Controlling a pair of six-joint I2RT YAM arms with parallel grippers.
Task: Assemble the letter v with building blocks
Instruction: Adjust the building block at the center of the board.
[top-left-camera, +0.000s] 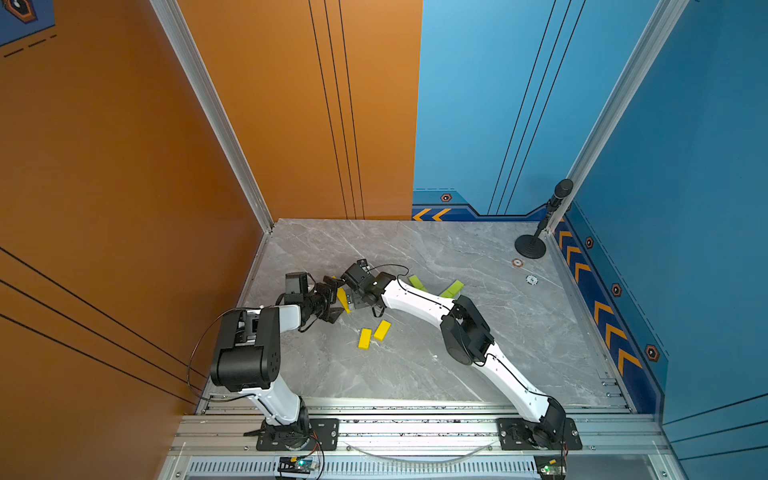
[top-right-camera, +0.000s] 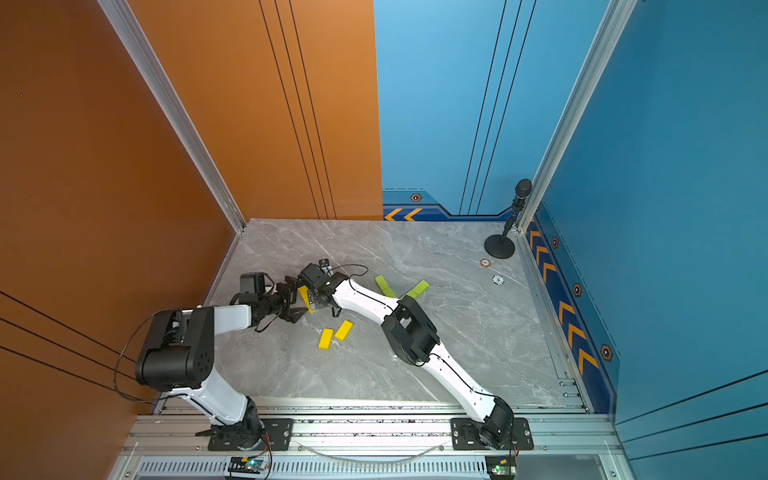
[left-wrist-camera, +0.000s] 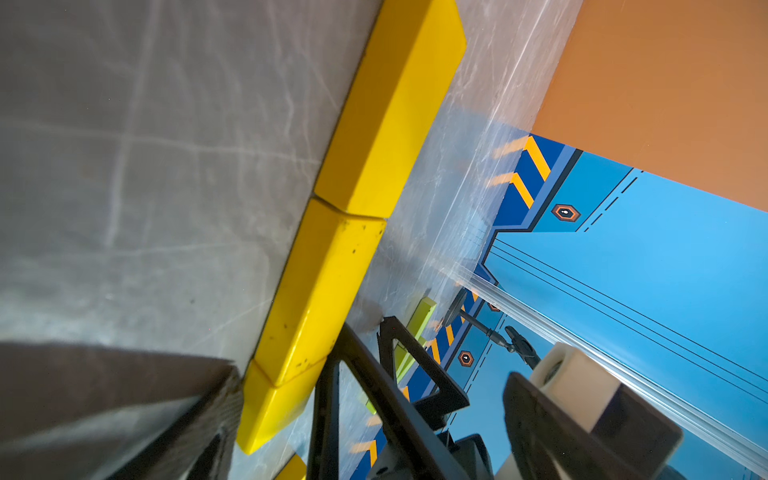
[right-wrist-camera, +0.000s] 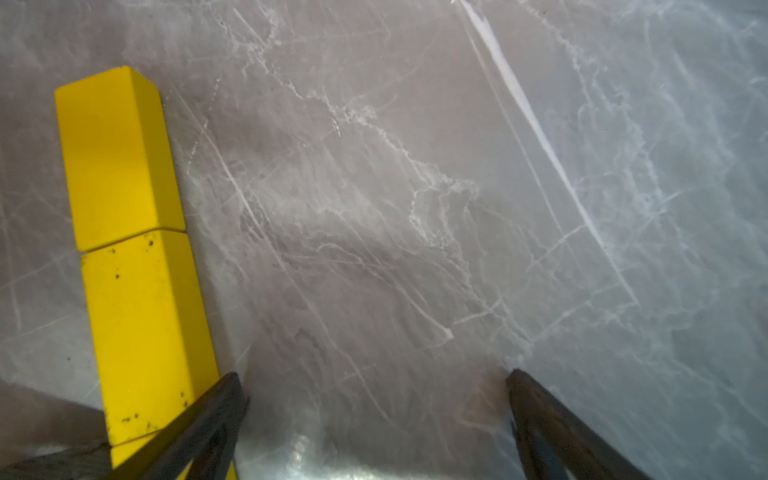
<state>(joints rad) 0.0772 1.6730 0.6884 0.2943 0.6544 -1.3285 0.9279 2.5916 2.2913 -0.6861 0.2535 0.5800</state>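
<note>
The right claw (right-wrist-camera: 374, 388) points down at the table (right-wrist-camera: 415, 208) with its jaws spread wide and only bare marble between them. Just outside one of its fingers (right-wrist-camera: 212, 419) lies a yellow row (right-wrist-camera: 137, 291), at least three blocks set end to end, flat on the table (the finger overlaps the row in the wrist view, so contact cannot be told). The left claw (top-left-camera: 335, 300) faces the right claw from the other side of that row. It is also wide open and grips nothing, and the row lies just in front of its spread fingers.

A little way out from both claws, toward the arm bases, two loose yellow bricks (top-left-camera: 365, 338) lie flat, side by side and nearly touching. Behind the right claw, on the far side of its forearm (top-left-camera: 415, 297), two short lines of lime-green blocks (top-left-camera: 417, 283) slant toward each other; where they meet is hidden under the arm. Well beyond the claws, near the table's far corner, are two small round tokens (top-left-camera: 532, 280) and a black microphone stand (top-left-camera: 530, 246).
</note>
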